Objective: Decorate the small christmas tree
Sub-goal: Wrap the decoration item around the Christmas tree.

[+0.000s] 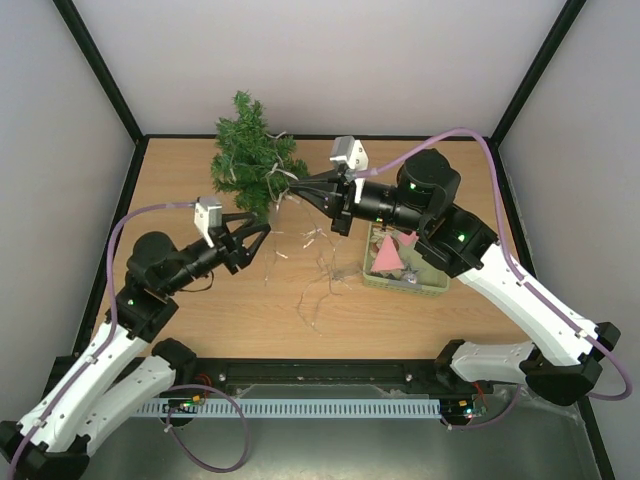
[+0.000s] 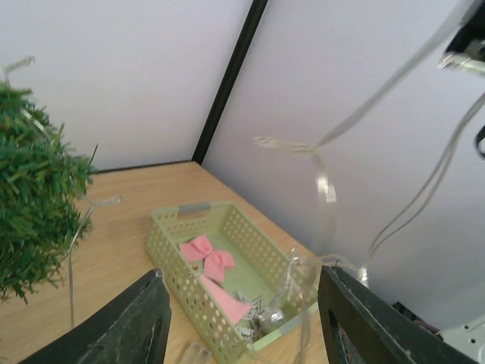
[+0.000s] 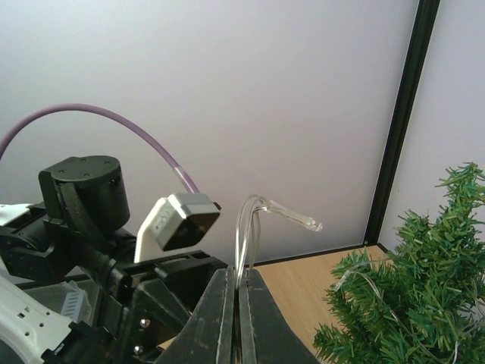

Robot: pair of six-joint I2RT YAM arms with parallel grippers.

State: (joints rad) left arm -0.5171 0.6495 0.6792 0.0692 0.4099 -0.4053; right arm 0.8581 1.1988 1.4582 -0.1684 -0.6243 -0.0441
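Observation:
The small christmas tree (image 1: 250, 160) stands at the back of the table, left of centre, with clear light-string wire draped on it. It also shows in the left wrist view (image 2: 34, 205) and the right wrist view (image 3: 413, 303). My right gripper (image 1: 298, 186) is shut on the clear light string (image 3: 254, 227) just right of the tree; a small bulb (image 3: 295, 218) sticks out above the fingers. My left gripper (image 1: 258, 228) is open and empty, just below the tree. Loose wire (image 1: 315, 265) trails over the table.
A pale green basket (image 1: 405, 262) sits at the right of centre, holding pink felt pieces and a silver ornament; the left wrist view shows a pink bow (image 2: 206, 255) in it. Walls close the table at the back and sides.

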